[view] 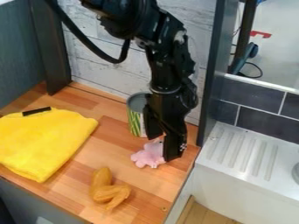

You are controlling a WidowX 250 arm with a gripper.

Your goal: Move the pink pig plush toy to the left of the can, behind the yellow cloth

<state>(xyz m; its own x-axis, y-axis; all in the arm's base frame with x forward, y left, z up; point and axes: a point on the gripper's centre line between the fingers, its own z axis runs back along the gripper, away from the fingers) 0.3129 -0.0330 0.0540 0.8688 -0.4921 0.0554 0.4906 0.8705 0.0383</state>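
- 1 black robot arm comes in from the top edge; its gripper hangs low over the right part of a wooden counter.
- The gripper is released, its 2 fingers parted.
- 1 small, lumpy pink toy is on the counter at the fingertips, its upper end in the gap; whether they touch it cannot be told.
- Just behind the gripper, 1 upright can with a green-striped side and an open-looking grey top is partly hidden by the arm.
- Nearer the front edge, 1 bent orange-brown toy piece lies well apart from the gripper.
- On the left, 1 folded yellow cloth lies flat, with 1 short black strip at its back edge.
- To the right is 1 white ridged drainboard below dark tiles.
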